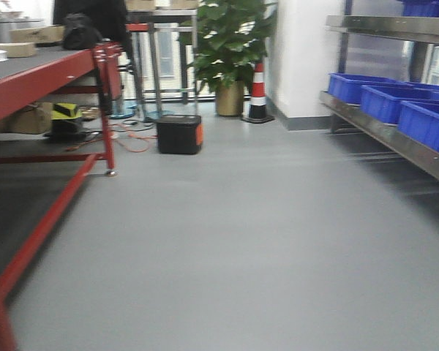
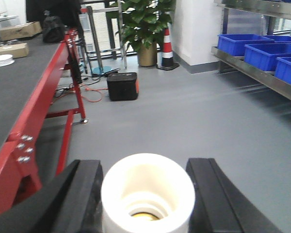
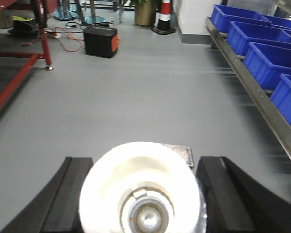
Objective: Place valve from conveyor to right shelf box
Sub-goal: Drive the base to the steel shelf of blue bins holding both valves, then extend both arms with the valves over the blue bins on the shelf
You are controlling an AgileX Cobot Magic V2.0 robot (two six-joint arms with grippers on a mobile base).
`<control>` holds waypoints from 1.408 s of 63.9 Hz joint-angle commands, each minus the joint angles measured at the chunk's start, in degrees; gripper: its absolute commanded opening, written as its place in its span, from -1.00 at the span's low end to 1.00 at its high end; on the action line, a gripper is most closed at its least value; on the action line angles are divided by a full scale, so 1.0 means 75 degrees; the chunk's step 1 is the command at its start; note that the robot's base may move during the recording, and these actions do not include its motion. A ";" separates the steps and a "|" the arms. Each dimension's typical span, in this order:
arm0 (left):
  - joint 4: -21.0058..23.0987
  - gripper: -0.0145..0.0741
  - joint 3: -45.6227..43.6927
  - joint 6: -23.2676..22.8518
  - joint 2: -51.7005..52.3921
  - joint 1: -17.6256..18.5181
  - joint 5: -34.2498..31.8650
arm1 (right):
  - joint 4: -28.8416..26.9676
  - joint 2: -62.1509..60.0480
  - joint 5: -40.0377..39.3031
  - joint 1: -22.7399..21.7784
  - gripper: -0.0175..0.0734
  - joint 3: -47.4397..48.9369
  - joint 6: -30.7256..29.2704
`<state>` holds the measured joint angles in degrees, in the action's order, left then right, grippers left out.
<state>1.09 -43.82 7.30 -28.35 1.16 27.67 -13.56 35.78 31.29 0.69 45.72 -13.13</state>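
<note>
The left jaws are clamping a valve [image 2: 148, 191] and the right jaws a second valve [image 3: 140, 194] above the near floor, so the robot should be turning smoothly, keeping both level, toward the blue boxes [image 1: 424, 124] on the right shelf [image 1: 373, 126].

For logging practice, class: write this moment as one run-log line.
left hand: shut on valve | right hand: shut on second valve | blue boxes: on right shelf | stage: not yet placed

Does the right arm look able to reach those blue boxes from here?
Probably not yet: the right gripper, holding a valve, hangs over floor, the blue boxes off to its right. Nothing stands between.
</note>
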 commanded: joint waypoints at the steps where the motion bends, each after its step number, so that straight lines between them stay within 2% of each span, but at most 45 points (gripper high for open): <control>1: 0.0029 -0.92 -0.0056 -0.0044 0.0045 0.0032 -0.0411 | 0.0011 -0.0061 -0.0638 0.0001 -0.95 0.0157 -0.0053; 90: 0.0029 -0.92 -0.0056 -0.0044 0.0045 0.0032 -0.0411 | 0.0011 -0.0061 -0.0638 0.0001 -0.95 0.0157 -0.0053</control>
<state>1.09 -43.82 7.30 -28.35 1.16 27.67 -13.56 35.78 31.29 0.69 45.72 -13.13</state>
